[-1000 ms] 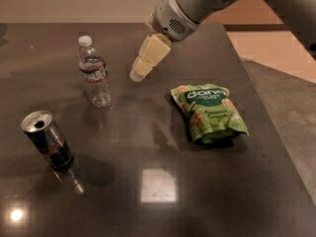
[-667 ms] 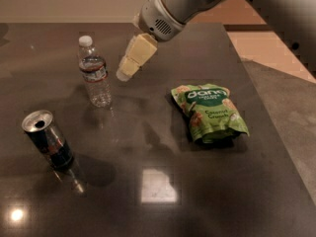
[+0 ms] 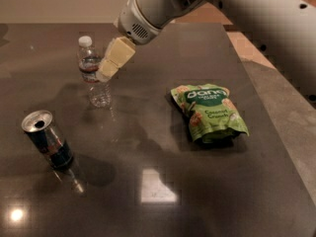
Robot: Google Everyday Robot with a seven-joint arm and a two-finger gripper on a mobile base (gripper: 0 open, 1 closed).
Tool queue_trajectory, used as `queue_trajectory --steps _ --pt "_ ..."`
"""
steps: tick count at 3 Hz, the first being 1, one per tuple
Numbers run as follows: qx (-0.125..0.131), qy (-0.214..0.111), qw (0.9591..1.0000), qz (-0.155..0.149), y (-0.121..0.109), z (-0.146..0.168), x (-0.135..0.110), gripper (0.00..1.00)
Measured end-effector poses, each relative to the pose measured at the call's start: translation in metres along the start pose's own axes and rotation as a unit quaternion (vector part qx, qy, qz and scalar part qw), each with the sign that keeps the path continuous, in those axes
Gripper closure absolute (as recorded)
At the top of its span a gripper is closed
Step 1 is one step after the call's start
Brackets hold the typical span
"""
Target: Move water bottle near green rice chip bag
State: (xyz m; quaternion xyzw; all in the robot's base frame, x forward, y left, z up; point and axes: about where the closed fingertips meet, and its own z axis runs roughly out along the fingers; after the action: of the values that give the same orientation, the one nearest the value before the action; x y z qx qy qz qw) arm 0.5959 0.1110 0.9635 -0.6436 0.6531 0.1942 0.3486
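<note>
The water bottle [image 3: 94, 73] stands upright at the back left of the dark table; it is clear and ribbed, with a white cap and a white-and-red label. The green rice chip bag [image 3: 208, 111] lies flat to the right of the middle, well apart from the bottle. My gripper [image 3: 109, 64], with pale yellow fingers, hangs from the white arm and sits right beside the bottle's right side at label height, overlapping its edge.
A dark blue-and-silver drink can [image 3: 48, 139] stands at the front left. The table [image 3: 158, 196] is dark and glossy with light reflections. Its right edge runs beside a grey floor [image 3: 291, 112].
My gripper has moved left, from over the table's middle to right beside the water bottle. The bottle, bag and can have not moved.
</note>
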Motion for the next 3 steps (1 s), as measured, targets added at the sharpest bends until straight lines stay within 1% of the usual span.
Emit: queue_trajectory --steps 1,3 --pt "-0.01 -0.004 0.9999 0.004 0.001 0.016 -0.006 0.0" --pt "-0.031 -0.018 0.9993 0.013 0.005 0.037 -0.018 0.0"
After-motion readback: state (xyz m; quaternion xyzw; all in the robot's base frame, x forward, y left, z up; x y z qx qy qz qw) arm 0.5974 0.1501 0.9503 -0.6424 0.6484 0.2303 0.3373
